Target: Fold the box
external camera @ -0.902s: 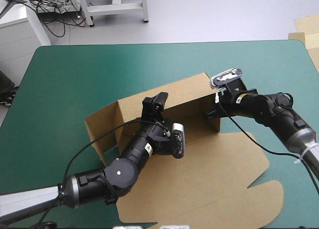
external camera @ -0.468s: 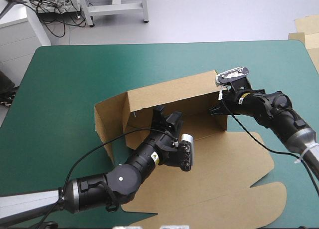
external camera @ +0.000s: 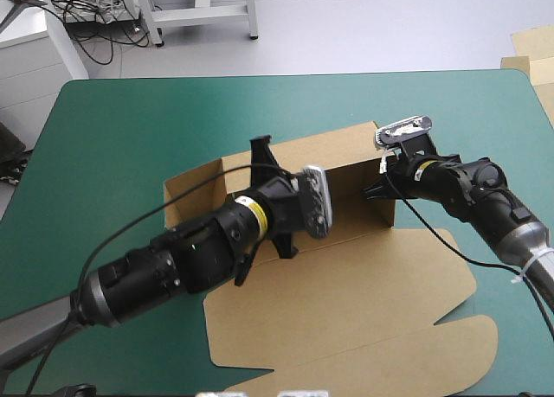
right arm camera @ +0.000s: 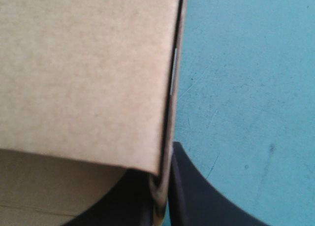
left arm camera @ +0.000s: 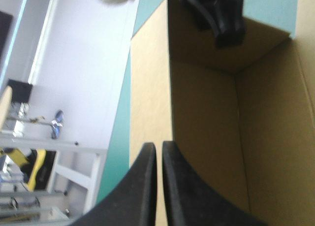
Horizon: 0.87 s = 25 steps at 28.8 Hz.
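Seen from above, the brown box (external camera: 346, 227) sits at the middle of the teal-green desk (external camera: 130, 129). Its far wall (external camera: 333, 150) and both end walls are raised, and the lid (external camera: 346, 315) lies flat toward the near edge. The left end effector (external camera: 260, 150) reaches in from the left, with its black fingers clear of the box. The right end effector (external camera: 374, 189) is at the box's far right corner, where the far wall meets the right end wall. In the left wrist view, the two black fingers stand all but closed, with only a narrow slit between them and brown board showing through it, holding nothing. Ahead of them the shaded inside of the box runs to the corner where the other end effector sits on the board's edge, and a strip of teal-green cover lies just outside the wall. In the right wrist view, the fingers are likewise all but closed, pinching the upright edge of a brown panel between them. The board fills the view on one side of that edge, with bare teal-green cover on the other.
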Motion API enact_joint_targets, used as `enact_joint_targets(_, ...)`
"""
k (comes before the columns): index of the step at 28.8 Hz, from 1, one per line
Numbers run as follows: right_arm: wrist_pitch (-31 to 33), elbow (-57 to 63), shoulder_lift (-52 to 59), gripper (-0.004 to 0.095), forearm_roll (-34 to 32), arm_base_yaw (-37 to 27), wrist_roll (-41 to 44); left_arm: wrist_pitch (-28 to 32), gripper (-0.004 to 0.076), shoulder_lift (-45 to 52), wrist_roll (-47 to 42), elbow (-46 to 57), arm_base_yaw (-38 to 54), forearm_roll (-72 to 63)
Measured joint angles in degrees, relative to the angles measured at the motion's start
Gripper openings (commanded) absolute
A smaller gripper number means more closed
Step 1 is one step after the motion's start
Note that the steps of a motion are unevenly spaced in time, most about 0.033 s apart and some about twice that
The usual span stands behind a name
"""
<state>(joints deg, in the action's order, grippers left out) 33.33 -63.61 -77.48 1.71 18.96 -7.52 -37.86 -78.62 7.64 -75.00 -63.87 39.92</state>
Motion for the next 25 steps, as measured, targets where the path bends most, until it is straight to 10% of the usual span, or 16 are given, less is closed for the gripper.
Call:
enact_joint_targets(10, 0.0, 0.0, 0.0, -0.0020, -0.1, 0.0, 0.1, -10.9, 0.0014, 1.9, 11.6, -12.4, 24.3, -29.1)
enact_joint_targets(25, 1.2, 0.0, 0.0, -0.0020, -0.1, 0.0, 0.4, -21.0, -0.0010, 16.6, 8.2, -5.9, 47.0, -37.6)
